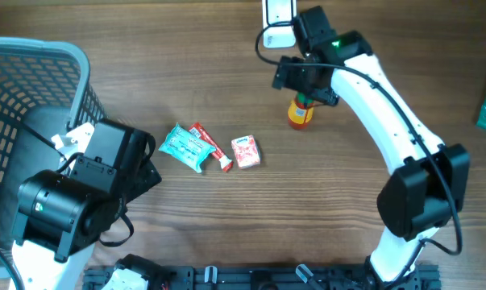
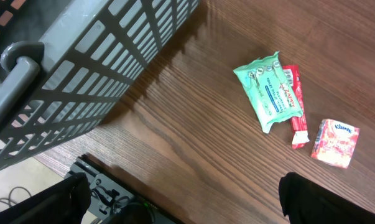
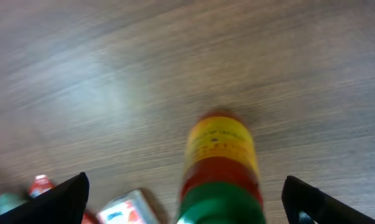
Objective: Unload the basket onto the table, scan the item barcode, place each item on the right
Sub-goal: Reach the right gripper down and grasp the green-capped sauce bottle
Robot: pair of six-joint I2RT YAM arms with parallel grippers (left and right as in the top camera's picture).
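Right gripper (image 3: 185, 180): mine, fingers spread wide, nothing clamped.
Bottle (image 3: 221, 155): between my right fingers with a gap on each side; green cap nearest my wrist camera, then a red band, then a yellow label. The picture is blurred, so I cannot read the print or find a barcode.
Bottle's place: far side of the table (image 1: 186, 64), right of centre, under my right wrist; it seems to stand upright.
Left gripper (image 2: 184, 183): mine, fingers wide apart, holding nothing, hanging over bare wood beside the basket (image 2: 81, 62).
Wipes (image 1: 184, 147): teal pack lying flat mid-table, well apart from the bottle.
Red stick (image 1: 213, 147): touching the wipes' right edge.
Tissue pack (image 1: 245, 151): just right of the red stick, near it.
White device (image 1: 279, 16): at the far edge, just beyond my right gripper; I cannot tell what it is.
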